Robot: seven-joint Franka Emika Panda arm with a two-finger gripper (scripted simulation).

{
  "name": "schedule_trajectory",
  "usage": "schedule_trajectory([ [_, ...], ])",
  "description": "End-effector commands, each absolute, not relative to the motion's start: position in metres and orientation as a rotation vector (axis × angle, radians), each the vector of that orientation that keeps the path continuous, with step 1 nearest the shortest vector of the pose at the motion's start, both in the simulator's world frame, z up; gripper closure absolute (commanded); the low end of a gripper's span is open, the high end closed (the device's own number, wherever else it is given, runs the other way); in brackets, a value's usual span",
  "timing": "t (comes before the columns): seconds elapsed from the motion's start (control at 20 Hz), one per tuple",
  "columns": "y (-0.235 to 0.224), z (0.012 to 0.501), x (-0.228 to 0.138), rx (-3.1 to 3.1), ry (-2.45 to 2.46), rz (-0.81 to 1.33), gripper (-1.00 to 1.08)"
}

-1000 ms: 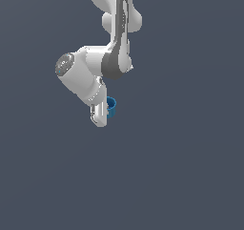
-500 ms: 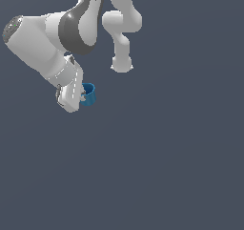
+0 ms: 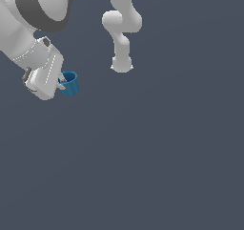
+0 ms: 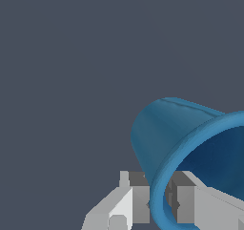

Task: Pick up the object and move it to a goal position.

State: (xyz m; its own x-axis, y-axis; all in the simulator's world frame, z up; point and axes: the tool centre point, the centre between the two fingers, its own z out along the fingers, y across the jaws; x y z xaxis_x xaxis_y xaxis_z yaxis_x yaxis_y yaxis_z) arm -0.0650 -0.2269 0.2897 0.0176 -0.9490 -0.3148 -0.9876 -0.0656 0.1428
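The object is a small bright blue cup (image 3: 70, 84), hollow with a darker inside. It hangs off the floor at the exterior view's upper left, tilted, with its rim held in my gripper (image 3: 62, 82). In the wrist view the cup (image 4: 167, 129) fills the near side, and its thick rim passes between my two grey fingers (image 4: 138, 198). The gripper (image 4: 159, 200) is shut on that rim, one finger outside the wall and one inside.
The arm's white base column (image 3: 122, 62) stands to the exterior view's right of the cup. A plain dark grey floor (image 3: 157, 162) spreads under everything.
The arm has swung toward the exterior view's left and closer to the camera, carrying the blue cup along. The grip on the cup has stayed the same.
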Motion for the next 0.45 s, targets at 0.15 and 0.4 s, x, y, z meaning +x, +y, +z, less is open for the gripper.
schedule_trajectory([
  [0.15, -0.2418, 0.3043, -0.0646, -2.156, 2.06, 0.501, 1.08],
  [0.4, -0.2447, 0.3069, -0.0638, -2.156, 2.059, 0.501, 1.08],
])
